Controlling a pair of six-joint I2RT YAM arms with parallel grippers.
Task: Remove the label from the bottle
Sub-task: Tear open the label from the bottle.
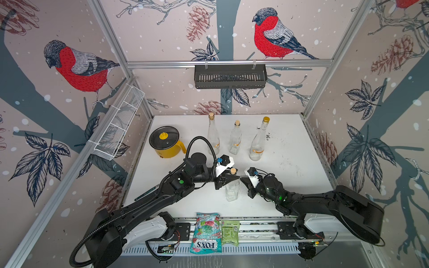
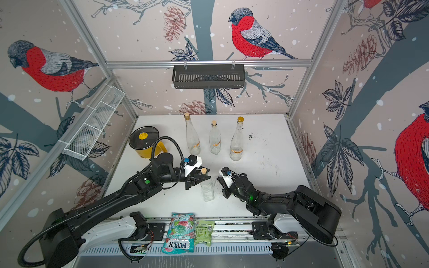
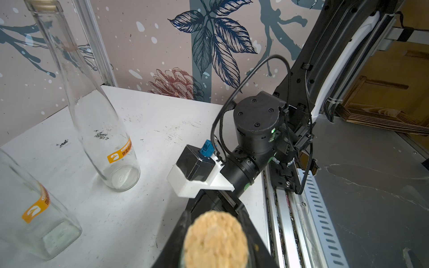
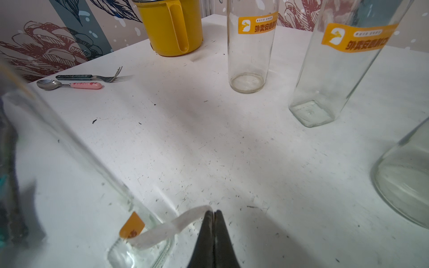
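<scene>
A small clear square bottle [image 1: 232, 189] [image 2: 207, 191] with a cork [image 1: 233, 171] [image 3: 216, 239] stands upright at the table's front middle. My left gripper [image 1: 234, 178] [image 2: 205, 178] [image 3: 214, 215] is shut on the bottle's neck just below the cork. In the right wrist view the label [image 4: 171, 226] hangs off the bottle [image 4: 130, 253] as a peeled strip with its pale back showing. Its orange end [image 4: 132, 228] still sticks to the glass. My right gripper [image 1: 242, 179] [image 2: 218, 180] [image 4: 213, 212] is shut on the strip's free end, just right of the bottle.
Three more clear bottles [image 1: 213, 139] [image 1: 235, 139] [image 1: 258, 141] with orange labels stand in a row behind. A yellow pot [image 1: 166, 141] sits at the back left. A fork [image 4: 88, 77] and spoon [image 4: 69, 85] lie at the left. Two snack bags [image 1: 205, 233] [image 1: 229, 232] rest on the front rail.
</scene>
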